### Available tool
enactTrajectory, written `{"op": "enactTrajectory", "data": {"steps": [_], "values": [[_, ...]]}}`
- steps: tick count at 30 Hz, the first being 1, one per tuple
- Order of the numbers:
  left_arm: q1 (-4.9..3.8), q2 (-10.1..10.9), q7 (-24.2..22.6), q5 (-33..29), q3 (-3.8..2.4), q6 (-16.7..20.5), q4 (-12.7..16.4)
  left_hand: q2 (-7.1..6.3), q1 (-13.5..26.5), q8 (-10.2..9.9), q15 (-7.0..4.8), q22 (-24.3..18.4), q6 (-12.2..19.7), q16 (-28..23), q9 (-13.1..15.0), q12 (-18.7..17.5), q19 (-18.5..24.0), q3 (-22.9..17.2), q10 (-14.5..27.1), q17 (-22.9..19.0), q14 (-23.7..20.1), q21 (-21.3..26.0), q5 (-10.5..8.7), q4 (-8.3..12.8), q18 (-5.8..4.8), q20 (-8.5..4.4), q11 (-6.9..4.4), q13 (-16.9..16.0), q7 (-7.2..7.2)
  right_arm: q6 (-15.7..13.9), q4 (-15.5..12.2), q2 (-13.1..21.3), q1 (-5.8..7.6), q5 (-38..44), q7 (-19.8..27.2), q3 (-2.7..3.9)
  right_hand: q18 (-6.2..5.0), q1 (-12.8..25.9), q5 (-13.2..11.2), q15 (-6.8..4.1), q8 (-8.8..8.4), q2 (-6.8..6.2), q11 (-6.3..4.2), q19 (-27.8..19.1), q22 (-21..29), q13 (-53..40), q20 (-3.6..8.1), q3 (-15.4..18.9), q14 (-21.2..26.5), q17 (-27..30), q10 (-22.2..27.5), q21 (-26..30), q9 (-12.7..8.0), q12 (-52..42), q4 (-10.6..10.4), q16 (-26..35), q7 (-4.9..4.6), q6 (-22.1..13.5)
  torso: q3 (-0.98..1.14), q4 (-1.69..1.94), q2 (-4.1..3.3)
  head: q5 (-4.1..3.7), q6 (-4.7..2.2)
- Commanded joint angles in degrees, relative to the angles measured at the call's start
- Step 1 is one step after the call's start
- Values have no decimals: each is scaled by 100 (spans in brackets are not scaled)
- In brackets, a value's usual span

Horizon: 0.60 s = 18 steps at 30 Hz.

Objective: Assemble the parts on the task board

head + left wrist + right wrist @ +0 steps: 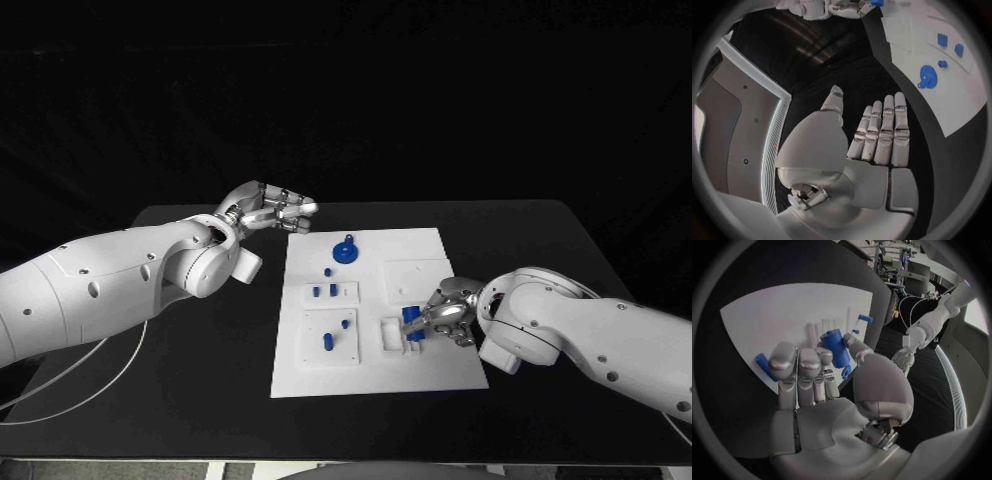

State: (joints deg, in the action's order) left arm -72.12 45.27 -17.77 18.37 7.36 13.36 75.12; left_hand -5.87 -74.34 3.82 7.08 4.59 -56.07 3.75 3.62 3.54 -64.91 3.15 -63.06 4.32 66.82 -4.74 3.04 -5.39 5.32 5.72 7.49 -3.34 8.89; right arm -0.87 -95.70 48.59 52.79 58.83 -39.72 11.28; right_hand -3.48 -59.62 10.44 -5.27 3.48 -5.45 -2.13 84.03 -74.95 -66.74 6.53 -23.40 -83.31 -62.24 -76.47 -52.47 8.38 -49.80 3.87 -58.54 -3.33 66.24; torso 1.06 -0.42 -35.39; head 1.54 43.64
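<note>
Currently my right hand sits over the near right part of the task board, pinching a blue cylindrical part between thumb and fingers. My left hand hangs above the black table just off the board's far left corner, holding nothing, fingers straight and side by side. Other blue parts lie on the board, including a round one near its far edge.

matt white task board, glossy silver right hand
</note>
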Motion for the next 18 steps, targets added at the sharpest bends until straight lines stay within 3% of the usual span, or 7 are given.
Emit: {"op": "enactTrajectory", "data": {"steps": [1,6,9,18], "values": [[3,-13,3,-20,-2,-87,13,21,-14,22,3,-7,29,-21,0,8,3,-6,-4,-7,-29,22,10,41,-18,55,47,-4,18,68,-21,-24,4,-48,-92,6,36,-157,-3,-37,17,127,-14,44,-674,0,19,33,-19,-4,-45,-28,9,6,-28,19,24,87,-7,-2,-2,9,14],[3,-29,5,-19,2,-99,7,31,-10,22,6,-8,28,-21,-1,8,9,-4,-5,-7,-37,24,12,60,-16,57,47,-4,18,196,38,-115,13,82,-145,-14,42,-145,-7,-38,14,132,-15,43,-675,10,23,98,-18,-11,-42,-29,2,14,-57,15,27,97,-15,-2,-4,8,18],[3,-35,6,-18,4,-102,7,31,-10,22,6,-8,28,-21,-1,8,9,-4,-5,-7,-37,24,12,60,-16,57,47,-4,18,295,94,-171,15,151,-169,-37,43,-147,-12,-37,15,132,-13,38,-671,23,21,125,-15,-1,-33,-10,-5,31,-70,31,27,96,-9,6,-7,14,18],[3,-31,18,-18,9,-111,14,42,-4,22,9,-10,30,-22,-1,8,16,-5,-2,-8,-48,27,13,71,-15,62,48,-4,18,581,234,-284,17,372,-209,-159,48,-125,-25,-32,14,164,-8,32,-664,60,19,357,-14,4,-16,38,-32,63,-115,67,25,97,-8,-2,-11,42,42]]}}
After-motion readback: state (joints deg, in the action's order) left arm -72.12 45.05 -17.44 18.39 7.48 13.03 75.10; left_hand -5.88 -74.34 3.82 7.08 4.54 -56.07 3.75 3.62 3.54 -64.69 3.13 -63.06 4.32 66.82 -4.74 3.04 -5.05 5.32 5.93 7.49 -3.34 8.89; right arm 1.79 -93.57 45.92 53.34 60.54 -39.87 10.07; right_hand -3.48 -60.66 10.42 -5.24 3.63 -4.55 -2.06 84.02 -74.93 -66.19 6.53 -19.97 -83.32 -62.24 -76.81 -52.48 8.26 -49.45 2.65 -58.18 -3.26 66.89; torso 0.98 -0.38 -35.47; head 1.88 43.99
